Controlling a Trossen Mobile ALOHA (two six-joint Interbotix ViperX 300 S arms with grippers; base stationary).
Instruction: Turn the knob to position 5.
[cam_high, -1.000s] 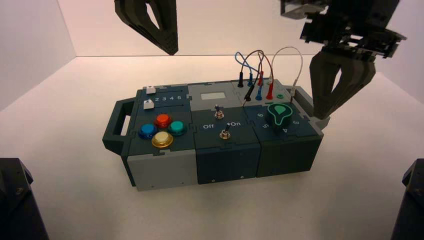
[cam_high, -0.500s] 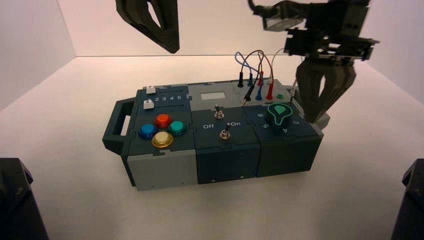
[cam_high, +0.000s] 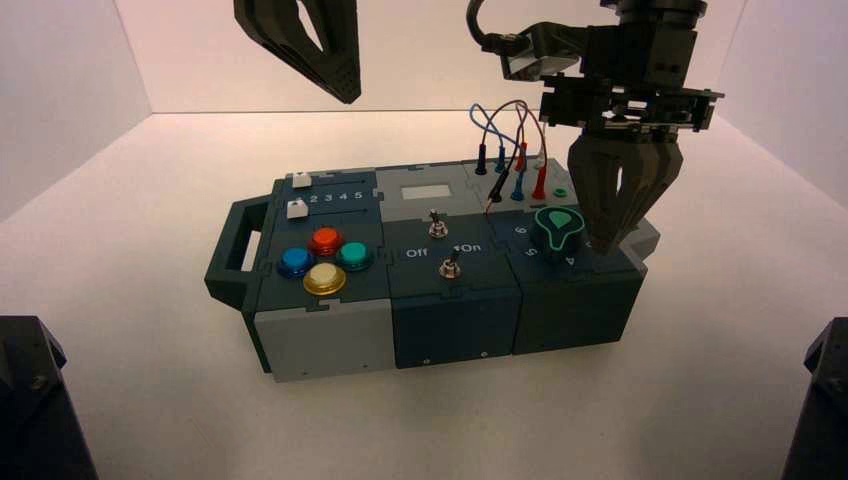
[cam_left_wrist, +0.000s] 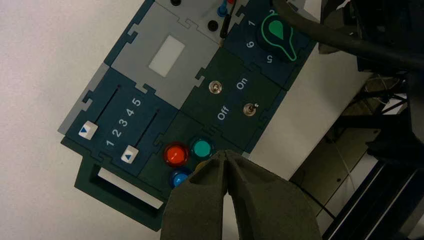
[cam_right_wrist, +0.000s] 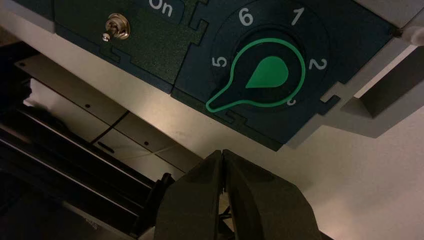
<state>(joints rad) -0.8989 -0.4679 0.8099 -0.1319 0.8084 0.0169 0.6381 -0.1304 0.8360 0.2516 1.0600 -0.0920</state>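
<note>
We see the right end effector (cam_high: 612, 240) pressed together, empty, beside the knob (cam_right_wrist: 260, 76); its pointer lies just past numeral 5 (cam_right_wrist: 219, 62), toward the hidden 4.

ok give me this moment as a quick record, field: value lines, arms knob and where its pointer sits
right gripper: fingers shut, just right of the knob, over the box's right end
left gripper: fingers shut, raised above the box's left rear, idle
knob: untouched, no finger on it
knob pointer: tip falls between 5 and 3, where the 4 would be; the 4 itself is hidden
box: on the white table
</note>
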